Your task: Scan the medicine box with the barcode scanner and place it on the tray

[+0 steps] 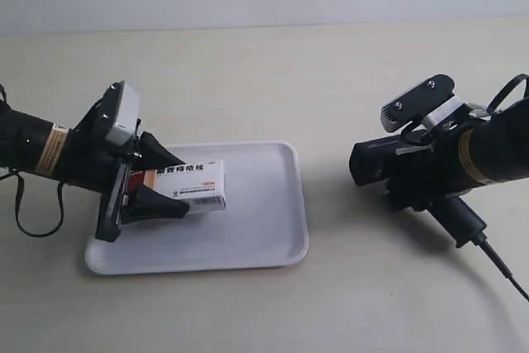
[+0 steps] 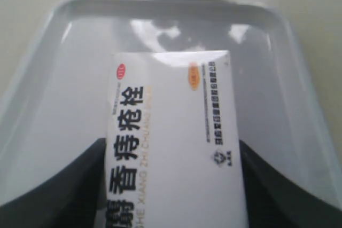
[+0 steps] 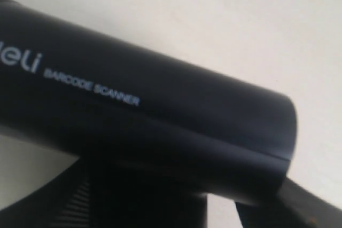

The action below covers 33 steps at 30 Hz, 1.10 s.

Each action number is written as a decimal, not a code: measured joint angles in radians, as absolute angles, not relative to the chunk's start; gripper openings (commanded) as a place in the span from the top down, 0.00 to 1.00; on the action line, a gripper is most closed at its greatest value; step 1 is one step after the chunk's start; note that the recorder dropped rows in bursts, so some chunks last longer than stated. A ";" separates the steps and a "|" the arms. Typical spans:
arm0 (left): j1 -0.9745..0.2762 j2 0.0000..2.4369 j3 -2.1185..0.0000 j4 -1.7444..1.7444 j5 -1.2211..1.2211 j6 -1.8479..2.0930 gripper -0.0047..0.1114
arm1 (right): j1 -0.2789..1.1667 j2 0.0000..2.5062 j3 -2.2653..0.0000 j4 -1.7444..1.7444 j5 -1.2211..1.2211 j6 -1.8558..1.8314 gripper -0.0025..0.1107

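Two arms busy, and I read this as the placing step. Left gripper point(image 1: 169, 181) is clamped on the medicine box point(image 1: 192, 185), one finger on each long side; the left wrist view shows the same, dark fingers point(image 2: 51, 185) flanking the box point(image 2: 173, 132) with white tray floor beyond it. Box sits over the tray point(image 1: 273, 237), toward the side nearest that arm, lying roughly flat with the printed face up. Whether its underside is actually touching the tray floor or hanging just above it I can't tell from the exterior view; the shadow is tight, so probably very close.

Right gripper point(image 1: 426, 173) has the barcode scanner point(image 1: 388, 163) held off the bench point(image 1: 355, 303), head aimed toward the tray, well apart from the box, cable trailing away behind. In the right wrist view the scanner body point(image 3: 144, 126) crosses the frame, with the fingers showing at the lower left and lower right.

Next move as I see it: settle the box down if it isn't seated, spread the left fingers, and back out along the box's long axis so neither finger drags it. Risk is the box sliding on the slick tray.
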<state>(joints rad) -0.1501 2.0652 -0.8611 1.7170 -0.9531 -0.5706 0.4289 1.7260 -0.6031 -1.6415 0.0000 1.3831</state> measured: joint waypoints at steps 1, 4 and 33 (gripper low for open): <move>-0.160 2.072 -0.861 1.717 -0.921 -0.582 0.96 | 0.429 1.739 -0.609 -1.636 0.000 1.383 0.98; -0.199 2.075 -0.861 1.702 -0.849 -0.618 0.96 | 0.429 1.763 -0.615 -1.629 -0.021 1.390 0.98; -0.274 1.367 -0.811 1.733 -0.658 -1.321 0.94 | 0.429 0.965 -0.617 -1.552 0.010 1.534 0.86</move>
<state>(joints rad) -0.2740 1.3666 -0.8107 1.7333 -0.6582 -1.3210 0.4289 0.9648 -0.6167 -1.5518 0.0100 1.5337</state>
